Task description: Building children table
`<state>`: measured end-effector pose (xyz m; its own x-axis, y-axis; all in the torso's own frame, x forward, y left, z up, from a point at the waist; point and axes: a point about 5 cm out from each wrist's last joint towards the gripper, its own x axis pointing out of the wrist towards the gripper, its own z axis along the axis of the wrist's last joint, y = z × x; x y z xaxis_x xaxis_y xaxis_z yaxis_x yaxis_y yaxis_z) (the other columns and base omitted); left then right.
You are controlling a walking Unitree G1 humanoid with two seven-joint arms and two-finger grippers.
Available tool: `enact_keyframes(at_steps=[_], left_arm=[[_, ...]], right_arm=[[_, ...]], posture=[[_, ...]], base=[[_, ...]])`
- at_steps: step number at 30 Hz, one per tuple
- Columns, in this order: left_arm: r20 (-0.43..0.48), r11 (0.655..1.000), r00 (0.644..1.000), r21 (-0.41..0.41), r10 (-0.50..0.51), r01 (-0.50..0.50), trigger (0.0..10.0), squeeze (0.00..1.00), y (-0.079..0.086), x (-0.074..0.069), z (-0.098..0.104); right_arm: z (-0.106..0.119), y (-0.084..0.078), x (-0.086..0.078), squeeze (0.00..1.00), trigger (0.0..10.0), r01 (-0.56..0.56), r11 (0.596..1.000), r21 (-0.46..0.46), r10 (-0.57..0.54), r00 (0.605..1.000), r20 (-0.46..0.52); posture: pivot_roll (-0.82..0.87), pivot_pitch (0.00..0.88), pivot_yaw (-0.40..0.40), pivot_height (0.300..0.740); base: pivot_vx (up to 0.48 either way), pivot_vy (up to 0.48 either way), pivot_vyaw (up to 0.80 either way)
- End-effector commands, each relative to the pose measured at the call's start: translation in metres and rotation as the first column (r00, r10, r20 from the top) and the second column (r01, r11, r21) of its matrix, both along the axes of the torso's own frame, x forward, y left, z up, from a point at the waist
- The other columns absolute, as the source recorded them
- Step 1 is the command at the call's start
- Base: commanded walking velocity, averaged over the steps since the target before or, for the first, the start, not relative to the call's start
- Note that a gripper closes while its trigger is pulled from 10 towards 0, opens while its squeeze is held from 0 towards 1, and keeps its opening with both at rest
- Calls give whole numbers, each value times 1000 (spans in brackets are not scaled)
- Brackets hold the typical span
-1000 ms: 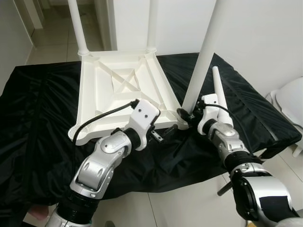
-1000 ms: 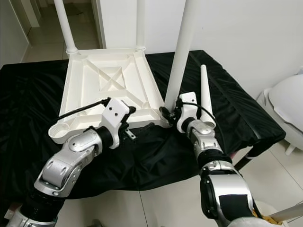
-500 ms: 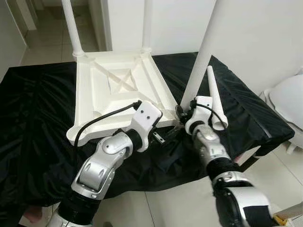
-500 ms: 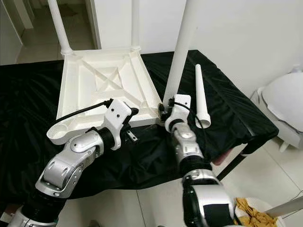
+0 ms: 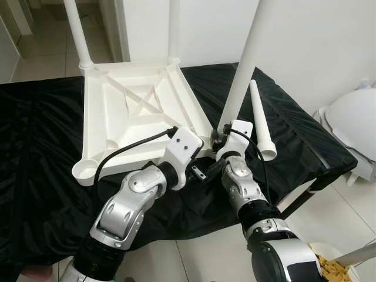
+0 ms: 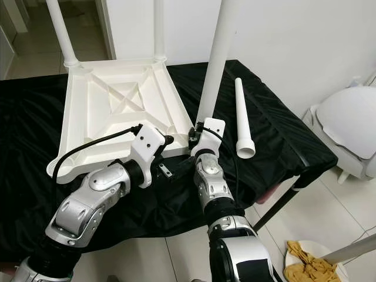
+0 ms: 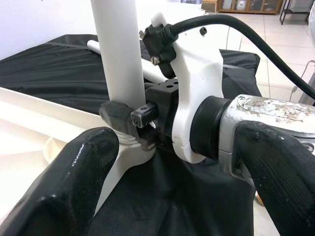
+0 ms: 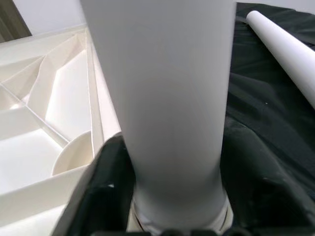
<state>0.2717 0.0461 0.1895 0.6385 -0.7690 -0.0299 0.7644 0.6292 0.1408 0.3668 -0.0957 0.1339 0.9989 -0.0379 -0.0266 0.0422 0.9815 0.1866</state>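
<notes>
On the black-draped table, the upturned white tabletop carries three legs—the right gripper clamps the near-right leg at its socket. Left gripper: fingers spread, empty. One loose leg remains.

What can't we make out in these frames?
- Tops of the three upright legs: cut off by the top edge in the eye views, e.g. the near leg.
- Joint of that leg with the tabletop corner: hidden by the right end effector in the eye views.
- Left end effector opening: partly hidden behind its wrist in the eye views.
- Loose leg: near end cut off in right wrist view.
</notes>
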Motion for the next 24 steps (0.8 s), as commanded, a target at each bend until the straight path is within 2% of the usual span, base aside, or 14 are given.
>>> enact_keyframes(at_steps=[1,8,10,13,19,20,22,24], left_arm=[[-8,1000,1000,-3,-12,12,10000,0,-2,-3,0],[-9,1000,1000,-4,-15,15,10000,0,-2,-4,-1],[-9,1000,1000,0,-15,15,10000,0,-2,-3,-1],[-9,1000,1000,1,-14,14,10000,0,-1,-3,-1],[-9,1000,1000,-4,-10,10,10000,0,-1,-2,0],[-9,1000,1000,-5,-9,9,10000,0,-1,-2,0],[-5,1000,1000,-6,-5,5,10000,0,0,0,2],[-4,1000,1000,-6,-4,4,10000,0,0,1,3]], right_arm=[[-12,0,-4,1000,10000,18,999,26,-16,998,-59],[-8,1,-5,1000,10000,-18,999,36,19,999,-29],[-4,1,-5,1000,10000,-77,996,41,77,997,1],[-1,1,-6,1000,10000,-102,994,40,102,995,15],[5,-9,-4,1000,10000,-145,989,13,145,989,35],[9,-16,-3,0,10000,-186,983,-6,186,982,40],[19,-34,0,0,10000,-301,950,-89,306,950,58],[21,-40,1,0,10000,-338,935,-111,345,937,56]], posture=[[-31,11,-32,740],[-35,13,-31,740],[-39,21,-21,740],[-39,21,-21,740],[-50,28,-18,740],[-53,32,-14,740],[-54,41,-13,740],[-53,42,-13,740]], base=[[0,0,0],[0,0,0],[0,0,0],[0,0,0],[0,0,0],[0,0,0],[0,0,0],[0,0,0]])
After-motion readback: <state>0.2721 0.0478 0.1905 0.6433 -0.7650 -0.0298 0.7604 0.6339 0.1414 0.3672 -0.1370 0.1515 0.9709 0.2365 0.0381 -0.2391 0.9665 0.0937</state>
